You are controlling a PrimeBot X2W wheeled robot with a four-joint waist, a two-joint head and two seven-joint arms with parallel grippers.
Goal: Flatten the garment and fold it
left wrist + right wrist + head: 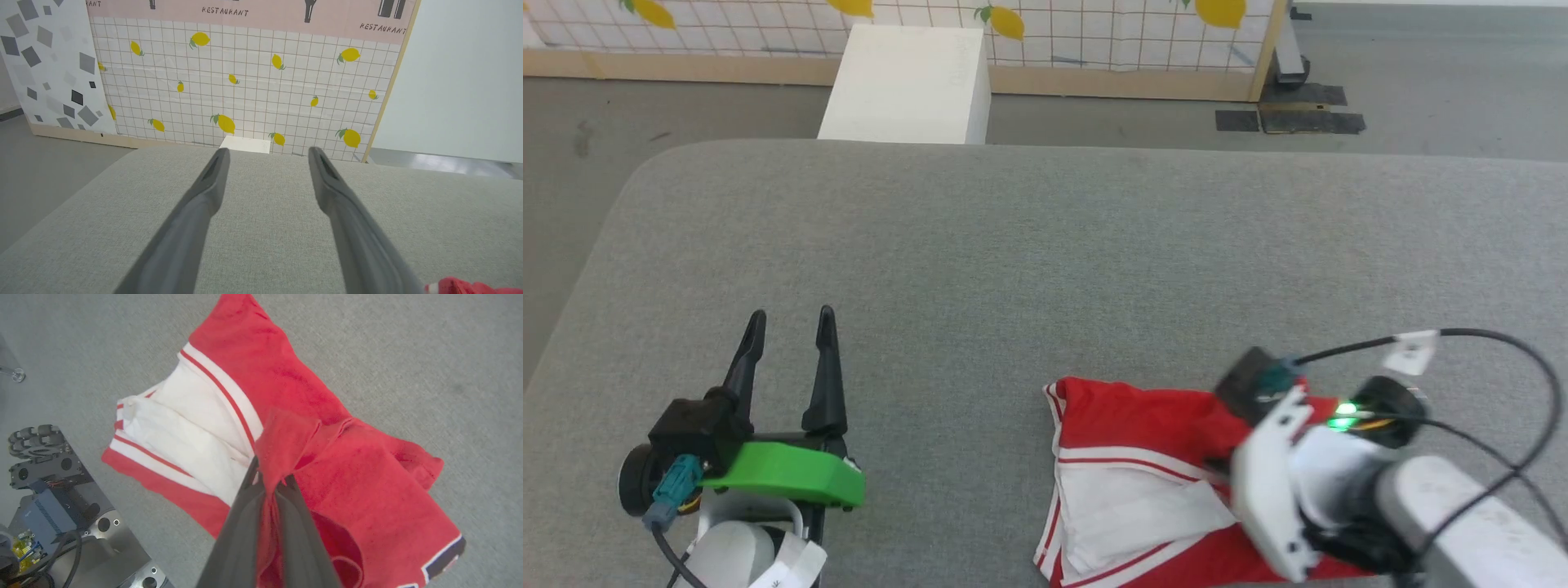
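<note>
Right wrist view is showing the right end effector [271, 473] pinching narrow on a raised fold of the garment [359, 486], with a ridge of red cloth standing up between its two dark fingers [241, 539]; the rest of the shirt is lying crumpled on the grey fabric-covered desk [408, 355], spreading away from the fingertips, with a white sleeve with red-striped trim lying to that view's left and a bit of black, white-outlined print showing at its lower right; the robot's base [53, 490] is showing at the lower left of that view; in the head view the garment [1127, 425] is lying at the near edge of the desk [1013, 245], on the robot's right, partly under the right wrist; the left end effector [792, 313] is hovering well apart from the cloth, on the robot's left, with its fingers spread wide and gripping nothing; in the left wrist view a red corner of the garment [461, 286] is peeking in at the bottom right, beside the left end effector [268, 150]; a white box [907, 82] is standing beyond the far edge of the desk, before a lemon-patterned panel [245, 81].
</note>
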